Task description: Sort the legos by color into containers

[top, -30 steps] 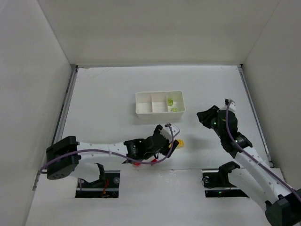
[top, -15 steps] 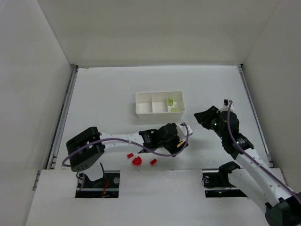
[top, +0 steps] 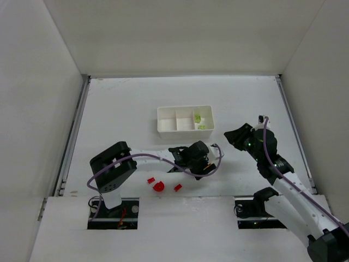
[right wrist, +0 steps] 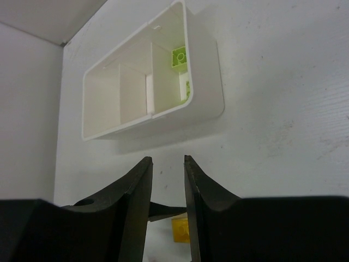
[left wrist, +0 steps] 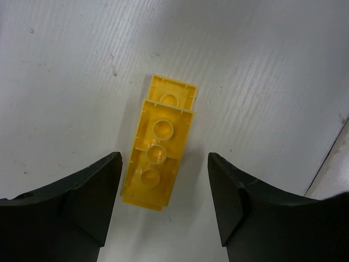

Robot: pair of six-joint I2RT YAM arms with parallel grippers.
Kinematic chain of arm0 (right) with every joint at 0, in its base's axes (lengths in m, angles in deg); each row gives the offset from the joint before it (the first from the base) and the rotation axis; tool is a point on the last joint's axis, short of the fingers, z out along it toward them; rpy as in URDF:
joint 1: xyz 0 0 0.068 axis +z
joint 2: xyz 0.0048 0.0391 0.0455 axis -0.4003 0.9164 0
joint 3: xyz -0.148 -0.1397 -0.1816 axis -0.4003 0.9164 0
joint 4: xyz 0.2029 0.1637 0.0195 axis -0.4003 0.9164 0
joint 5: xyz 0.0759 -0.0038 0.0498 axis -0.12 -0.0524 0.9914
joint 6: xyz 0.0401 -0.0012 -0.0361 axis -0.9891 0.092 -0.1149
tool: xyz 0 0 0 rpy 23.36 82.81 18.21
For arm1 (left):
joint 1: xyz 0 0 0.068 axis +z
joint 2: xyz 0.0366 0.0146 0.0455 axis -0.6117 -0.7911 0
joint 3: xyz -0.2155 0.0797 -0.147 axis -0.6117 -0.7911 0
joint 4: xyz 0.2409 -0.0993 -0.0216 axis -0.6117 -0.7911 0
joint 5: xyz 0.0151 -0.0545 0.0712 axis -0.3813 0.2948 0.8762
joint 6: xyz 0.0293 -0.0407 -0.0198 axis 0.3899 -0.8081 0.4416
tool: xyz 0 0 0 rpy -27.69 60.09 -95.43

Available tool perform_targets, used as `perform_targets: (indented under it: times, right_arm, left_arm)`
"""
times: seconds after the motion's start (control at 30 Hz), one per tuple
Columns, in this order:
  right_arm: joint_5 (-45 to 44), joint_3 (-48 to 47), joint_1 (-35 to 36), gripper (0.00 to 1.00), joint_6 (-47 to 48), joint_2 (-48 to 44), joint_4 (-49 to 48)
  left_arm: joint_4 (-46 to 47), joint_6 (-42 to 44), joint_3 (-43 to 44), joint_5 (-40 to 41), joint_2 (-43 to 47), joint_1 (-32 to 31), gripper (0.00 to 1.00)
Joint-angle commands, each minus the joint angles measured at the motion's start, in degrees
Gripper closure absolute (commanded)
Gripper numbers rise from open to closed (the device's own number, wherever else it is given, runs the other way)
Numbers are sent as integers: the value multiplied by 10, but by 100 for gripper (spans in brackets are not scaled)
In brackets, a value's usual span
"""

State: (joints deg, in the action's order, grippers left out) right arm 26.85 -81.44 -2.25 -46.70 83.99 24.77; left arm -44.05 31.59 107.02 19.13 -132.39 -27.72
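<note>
The white tray (top: 166,120) sits mid-table, with light-green pieces (right wrist: 179,56) in its right end compartment. The left gripper (left wrist: 163,164) is spread wide around the yellow brick (left wrist: 158,147), which lies underside up on the table in front of the tray; the right gripper (right wrist: 166,164) hovers narrowly parted and empty. Red bits (top: 158,186) lie near the table's front edge

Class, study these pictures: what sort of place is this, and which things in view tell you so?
Probably a robotics lab test cell: a white table boxed in by plain white panels, a left arm and right arm mounted at its near edge, a divided tray and loose legos.
</note>
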Motion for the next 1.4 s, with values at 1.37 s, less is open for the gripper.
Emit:
perform_targets:
  times: [1.37]
  right_arm:
    - [14,16,16,64,0,0,-37]
  left_arm:
    - [1,84,37,62,15,-33,70]
